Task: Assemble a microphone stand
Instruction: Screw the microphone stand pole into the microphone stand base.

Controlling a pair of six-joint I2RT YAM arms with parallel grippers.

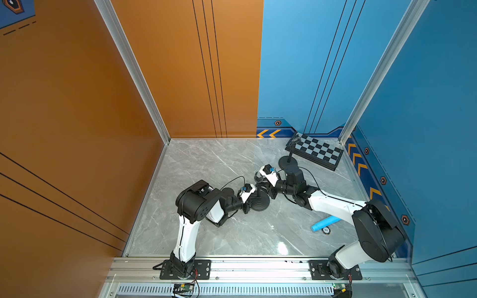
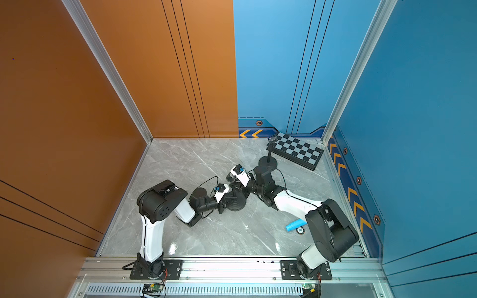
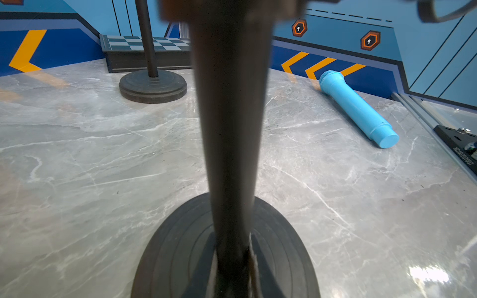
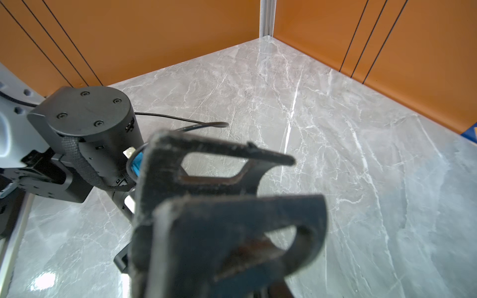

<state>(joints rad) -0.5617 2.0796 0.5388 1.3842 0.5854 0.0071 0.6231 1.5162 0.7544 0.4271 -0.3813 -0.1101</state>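
A black stand with a round base stands mid-table, its pole upright. My left gripper is shut on the pole low down, just above the base. My right gripper is shut on a black microphone clip, held at the top of that pole. The clip fills the right wrist view and hides the fingers. Whether the clip sits on the pole I cannot tell. A blue microphone lies on the table at the right.
A second black stand with its own clip stands behind my right arm, next to a chessboard in the back right corner. A small round disc lies beside the microphone. Orange and blue walls enclose the marble table.
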